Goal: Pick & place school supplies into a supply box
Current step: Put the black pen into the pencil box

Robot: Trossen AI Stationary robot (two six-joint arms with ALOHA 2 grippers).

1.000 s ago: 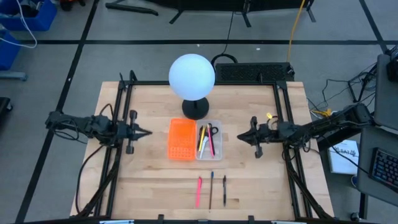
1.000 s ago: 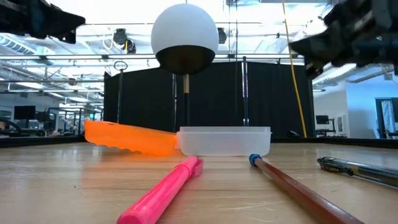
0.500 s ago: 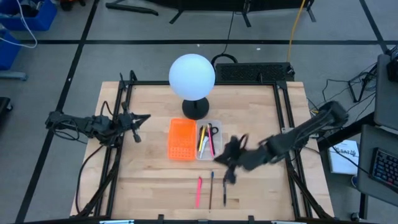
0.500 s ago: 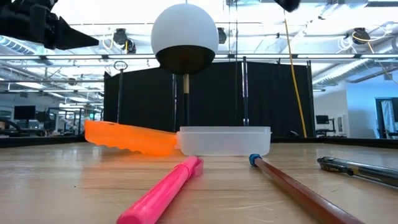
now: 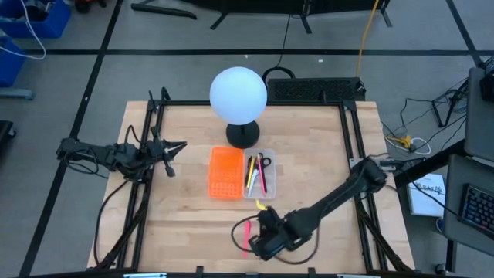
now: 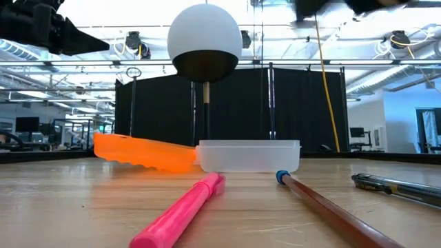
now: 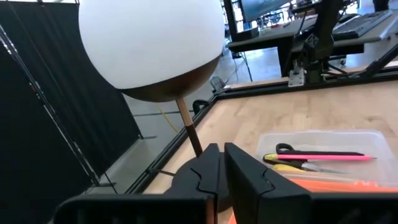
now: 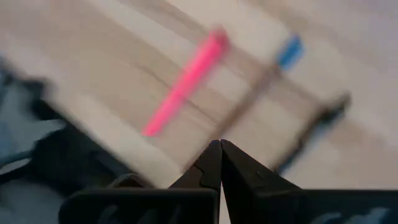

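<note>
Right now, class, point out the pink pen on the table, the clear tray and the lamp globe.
pink pen [image 6: 180, 212], low view, mid-barrel
clear tray [image 6: 249, 156], low view, front wall
lamp globe [image 5: 238, 94], high view, top of the sphere

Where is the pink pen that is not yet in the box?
In the high view, the pink pen lies on the table near its front edge, in front of the supply box, just left of the right hand.

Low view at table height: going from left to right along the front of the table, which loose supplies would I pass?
Pink pen → brown pencil with a blue end → dark pen. Behind them sit the orange half and then the clear tray.
</note>
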